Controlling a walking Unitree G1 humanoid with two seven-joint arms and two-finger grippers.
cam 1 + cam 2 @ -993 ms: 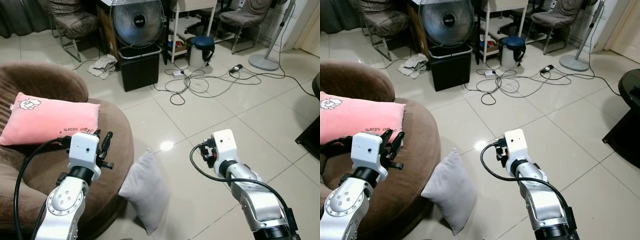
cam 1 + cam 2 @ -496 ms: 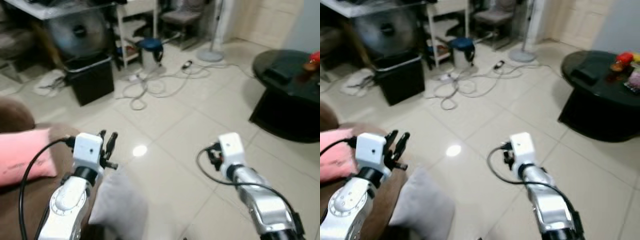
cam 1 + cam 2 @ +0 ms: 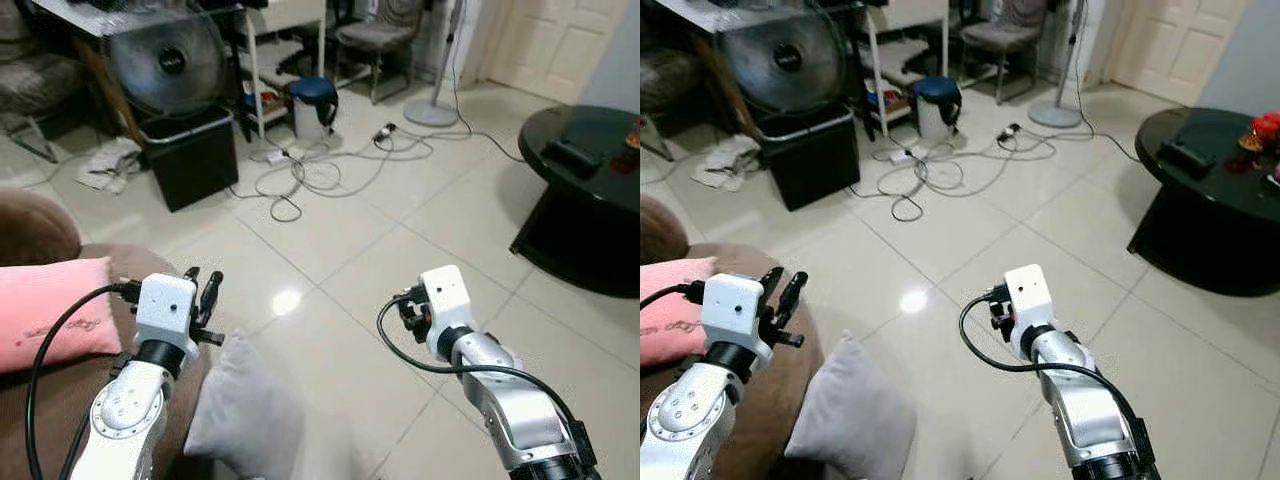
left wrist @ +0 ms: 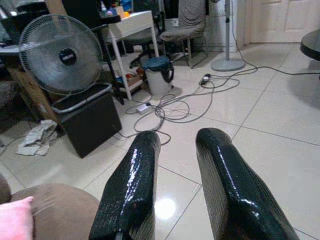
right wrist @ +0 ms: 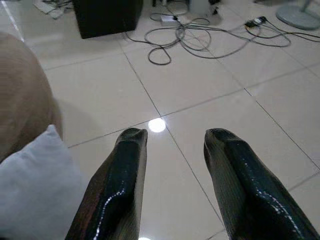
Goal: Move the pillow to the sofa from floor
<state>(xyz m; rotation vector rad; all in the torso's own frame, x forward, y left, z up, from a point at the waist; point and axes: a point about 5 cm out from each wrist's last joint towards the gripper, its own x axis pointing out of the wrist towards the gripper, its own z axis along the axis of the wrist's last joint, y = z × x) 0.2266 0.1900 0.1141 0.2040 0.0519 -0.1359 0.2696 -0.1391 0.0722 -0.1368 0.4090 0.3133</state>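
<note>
A grey pillow [image 3: 245, 420] stands on the tiled floor, leaning against the front of the brown sofa [image 3: 40, 390]. On the sofa seat lies a pink pillow [image 3: 50, 312]. My left gripper [image 3: 203, 277] is held up over the sofa's edge, just above and left of the grey pillow; its fingers [image 4: 145, 150] are open and empty. To the pillow's right, my right gripper [image 5: 175, 134] hovers above the floor, also open and empty. The right wrist view has the grey pillow [image 5: 35, 190] off to one side of the fingers, apart from them.
A black round table [image 3: 580, 160] stands at the right. Ahead are a fan [image 3: 165, 62] over a black box [image 3: 200, 155], loose cables [image 3: 310, 175], a blue bin [image 3: 312, 100], a crumpled cloth [image 3: 110, 165] and a stand-fan base [image 3: 432, 115]. Open tiles lie between me and the table.
The camera has swung right: the sofa and both pillows now sit further left and the black table has come into view. Both grippers keep the same open pose.
</note>
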